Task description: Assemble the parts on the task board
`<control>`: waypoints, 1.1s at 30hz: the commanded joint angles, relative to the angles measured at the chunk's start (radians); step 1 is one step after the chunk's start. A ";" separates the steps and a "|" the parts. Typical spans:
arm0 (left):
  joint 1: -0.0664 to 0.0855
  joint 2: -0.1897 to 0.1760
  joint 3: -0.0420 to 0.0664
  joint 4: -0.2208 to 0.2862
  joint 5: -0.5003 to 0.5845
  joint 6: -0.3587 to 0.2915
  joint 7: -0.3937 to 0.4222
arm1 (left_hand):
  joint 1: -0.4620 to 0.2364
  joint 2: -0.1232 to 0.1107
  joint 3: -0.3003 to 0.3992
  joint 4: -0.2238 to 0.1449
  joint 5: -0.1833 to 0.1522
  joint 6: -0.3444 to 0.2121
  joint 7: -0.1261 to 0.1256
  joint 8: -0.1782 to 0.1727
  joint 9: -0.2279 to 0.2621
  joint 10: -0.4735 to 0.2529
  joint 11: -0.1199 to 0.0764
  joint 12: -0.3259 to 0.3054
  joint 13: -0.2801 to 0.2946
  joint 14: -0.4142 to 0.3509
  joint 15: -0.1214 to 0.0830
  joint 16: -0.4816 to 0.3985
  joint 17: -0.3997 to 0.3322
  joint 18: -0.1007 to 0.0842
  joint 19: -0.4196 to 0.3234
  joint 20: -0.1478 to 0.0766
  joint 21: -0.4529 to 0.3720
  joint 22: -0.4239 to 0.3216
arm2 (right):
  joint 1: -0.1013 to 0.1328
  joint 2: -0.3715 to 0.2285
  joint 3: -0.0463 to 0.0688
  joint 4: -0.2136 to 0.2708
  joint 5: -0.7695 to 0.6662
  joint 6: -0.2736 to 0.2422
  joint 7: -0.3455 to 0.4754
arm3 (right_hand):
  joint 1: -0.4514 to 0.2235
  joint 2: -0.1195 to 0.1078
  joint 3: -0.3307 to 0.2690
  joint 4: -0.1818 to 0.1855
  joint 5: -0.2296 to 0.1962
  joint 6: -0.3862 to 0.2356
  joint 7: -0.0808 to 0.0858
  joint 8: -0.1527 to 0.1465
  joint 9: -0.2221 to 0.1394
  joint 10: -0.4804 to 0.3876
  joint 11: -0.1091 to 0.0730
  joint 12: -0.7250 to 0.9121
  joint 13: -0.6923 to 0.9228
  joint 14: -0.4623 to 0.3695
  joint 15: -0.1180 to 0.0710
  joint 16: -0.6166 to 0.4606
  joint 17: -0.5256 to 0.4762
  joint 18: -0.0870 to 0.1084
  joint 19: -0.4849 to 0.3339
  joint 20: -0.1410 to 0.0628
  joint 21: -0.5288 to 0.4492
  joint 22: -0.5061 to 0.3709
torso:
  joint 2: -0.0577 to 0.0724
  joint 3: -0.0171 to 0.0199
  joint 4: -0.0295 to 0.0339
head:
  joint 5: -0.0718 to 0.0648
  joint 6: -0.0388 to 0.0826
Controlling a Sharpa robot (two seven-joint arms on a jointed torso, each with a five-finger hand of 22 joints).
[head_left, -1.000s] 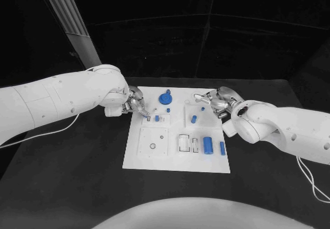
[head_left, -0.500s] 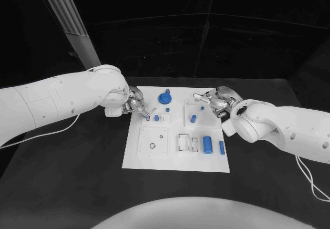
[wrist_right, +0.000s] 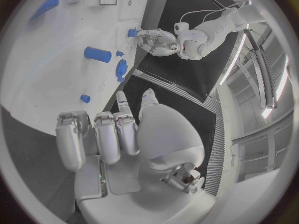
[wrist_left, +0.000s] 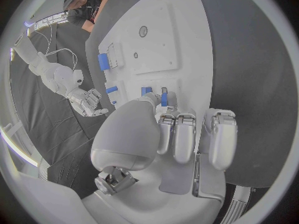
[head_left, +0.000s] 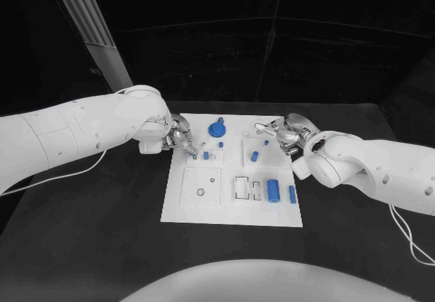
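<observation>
Left hand point(head_left: 176, 139) at the task board point(head_left: 232, 211) left edge, fingers curled, tips touching a small blue part point(wrist_left: 164, 98); grip cannot be confirmed. Right hand point(head_left: 283, 133) over the far right corner, fingers curled, holding nothing.

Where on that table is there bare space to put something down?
Bare black table lies in front of the task board and beside its near half. The board's far end is crowded, between the left hand and right hand.

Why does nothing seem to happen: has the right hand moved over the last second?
No. In the head view the right hand hovers at the task board's far right corner, placed as before against the board's edge.
</observation>
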 commanded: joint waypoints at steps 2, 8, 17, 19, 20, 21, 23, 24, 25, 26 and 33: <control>-0.001 0.004 0.000 -0.001 -0.005 0.024 0.004 | -0.001 0.002 0.007 -0.004 -0.003 0.014 -0.018 0.002 0.001 0.104 -0.001 0.001 0.260 0.104 -0.003 0.003 0.263 -0.007 0.104 -0.008 0.004 0.263 | 0.001 0.002 0.000 0.002 -0.003 0.000 0.003 | 0.001 0.007 -0.007 0.000 0.004 -0.007 0.003 0.006 0.002 0.104 0.006 0.003 0.263 0.104 0.000 0.002 0.263 -0.007 0.104 0.005 0.003 0.263 | 0.000 -0.0001 -0.0010 | 0.001 -0.001; -0.003 0.007 0.000 -0.003 -0.005 0.030 -0.005 | -0.003 0.001 0.009 -0.003 -0.008 0.013 -0.017 0.001 0.002 0.104 0.000 0.001 0.260 0.104 -0.003 0.003 0.263 -0.007 0.104 -0.008 0.004 0.263 | 0.001 0.002 0.000 0.002 -0.003 0.001 0.002 | 0.001 0.007 -0.007 0.000 0.004 -0.007 0.003 0.006 0.002 0.104 0.006 0.003 0.263 0.104 0.000 0.002 0.263 -0.007 0.104 0.005 0.003 0.263 | 0.000 -0.0006 0.0001 | -0.002 -0.003; -0.003 0.008 0.000 -0.004 -0.005 0.042 -0.018 | -0.006 0.001 0.010 -0.003 -0.014 0.011 -0.017 0.001 0.002 0.104 0.000 0.001 0.260 0.104 -0.002 0.003 0.263 -0.007 0.104 -0.007 0.004 0.263 | 0.001 0.002 0.000 0.001 -0.003 0.002 0.001 | 0.006 0.008 -0.011 0.001 0.005 -0.007 0.002 0.009 0.002 0.104 0.006 0.003 0.263 0.104 -0.001 0.002 0.263 -0.007 0.104 0.005 0.003 0.263 | 0.001 -0.0002 0.0008 | -0.006 -0.002; -0.003 0.007 0.000 -0.004 -0.005 0.042 -0.019 | -0.006 0.001 0.010 -0.003 -0.014 0.011 -0.017 0.001 0.002 0.104 0.000 0.001 0.260 0.104 -0.002 0.003 0.263 -0.007 0.104 -0.007 0.004 0.263 | 0.001 0.002 0.000 0.001 -0.003 0.003 0.001 | 0.006 0.008 -0.011 0.001 0.005 -0.007 0.002 0.009 0.002 0.104 0.006 0.003 0.263 0.104 -0.001 0.002 0.263 -0.007 0.104 0.005 0.003 0.263 | 0.001 -0.0001 0.0012 | -0.005 -0.004; -0.003 0.007 0.000 -0.004 -0.005 0.042 -0.019 | -0.006 0.001 0.010 -0.003 -0.014 0.011 -0.017 0.001 0.002 0.104 0.000 0.001 0.260 0.104 -0.002 0.003 0.263 -0.007 0.104 -0.007 0.004 0.263 | 0.001 0.002 0.000 0.001 -0.003 0.003 0.000 | 0.006 0.008 -0.011 0.001 0.005 -0.007 0.002 0.009 0.002 0.104 0.006 0.003 0.263 0.104 -0.001 0.002 0.263 -0.007 0.104 0.005 0.003 0.263 | 0.000 -0.0001 0.0008 | -0.004 -0.004; -0.003 0.007 0.000 -0.004 -0.005 0.042 -0.019 | -0.006 0.001 0.010 -0.003 -0.014 0.011 -0.017 0.001 0.002 0.104 0.000 0.001 0.260 0.104 -0.002 0.003 0.263 -0.007 0.104 -0.007 0.004 0.263 | 0.001 0.003 0.000 0.001 -0.003 0.004 0.000 | 0.006 0.008 -0.011 0.001 0.005 -0.007 0.002 0.009 0.002 0.104 0.006 0.003 0.263 0.104 -0.001 0.002 0.263 -0.007 0.104 0.005 0.003 0.263 | 0.000 -0.0001 0.0009 | -0.004 -0.004; -0.003 0.006 0.000 -0.004 -0.005 0.042 -0.020 | -0.006 0.001 0.010 -0.003 -0.014 0.011 -0.017 0.001 0.002 0.104 0.000 0.001 0.260 0.104 -0.002 0.003 0.263 -0.007 0.104 -0.007 0.004 0.263 | 0.001 0.003 0.000 0.001 -0.003 0.004 0.000 | 0.006 0.008 -0.011 0.001 0.005 -0.007 0.002 0.009 0.002 0.104 0.006 0.003 0.263 0.104 -0.001 0.002 0.263 -0.007 0.104 0.005 0.003 0.263 | 0.000 -0.0002 0.0003 | -0.004 -0.004; -0.003 0.006 0.000 -0.005 -0.005 0.043 -0.020 | -0.007 0.001 0.010 -0.003 -0.015 0.011 -0.017 0.000 0.003 0.104 0.001 0.001 0.260 0.104 -0.002 0.003 0.263 -0.007 0.104 -0.007 0.004 0.263 | 0.001 0.003 0.000 0.001 -0.003 0.004 0.000 | 0.006 0.008 -0.011 0.001 0.005 -0.007 0.002 0.009 0.002 0.104 0.006 0.003 0.263 0.104 -0.001 0.002 0.263 -0.007 0.104 0.005 0.003 0.263 | 0.000 -0.0004 -0.0004 | -0.003 -0.004; -0.003 0.006 0.000 -0.005 -0.005 0.044 -0.020 | -0.007 0.001 0.010 -0.003 -0.016 0.011 -0.017 0.000 0.003 0.104 0.001 0.001 0.260 0.104 -0.002 0.003 0.263 -0.007 0.104 -0.007 0.004 0.263 | 0.001 0.003 0.000 0.001 -0.003 0.004 0.000 | 0.006 0.008 -0.011 0.001 0.005 -0.007 0.002 0.009 0.002 0.104 0.006 0.003 0.263 0.104 -0.001 0.002 0.263 -0.007 0.104 0.005 0.003 0.263 | 0.000 -0.0001 -0.0004 | -0.002 -0.004; -0.003 0.007 0.000 -0.006 -0.005 0.046 -0.020 | -0.007 0.001 0.010 -0.003 -0.016 0.011 -0.017 0.000 0.003 0.104 0.001 0.001 0.260 0.104 -0.002 0.003 0.263 -0.007 0.104 -0.007 0.004 0.263 | 0.001 0.003 0.000 0.001 -0.003 0.004 0.000 | 0.006 0.008 -0.011 0.001 0.005 -0.007 0.002 0.009 0.002 0.104 0.006 0.003 0.263 0.104 -0.001 0.002 0.263 -0.007 0.104 0.005 0.003 0.263 | 0.000 0.0000 -0.0004 | -0.002 -0.004; -0.003 0.007 0.000 -0.006 -0.005 0.055 -0.018 | -0.007 0.001 0.011 -0.003 -0.016 0.011 -0.017 0.000 0.003 0.104 0.001 0.001 0.260 0.104 -0.002 0.003 0.263 -0.007 0.104 -0.007 0.004 0.263 | 0.001 0.002 0.000 0.001 -0.003 0.004 0.000 | 0.006 0.008 -0.011 0.001 0.005 -0.007 0.002 0.009 0.002 0.104 0.006 0.003 0.263 0.104 -0.001 0.002 0.263 -0.007 0.104 0.005 0.003 0.263 | 0.000 -0.0001 -0.0003 | -0.004 -0.004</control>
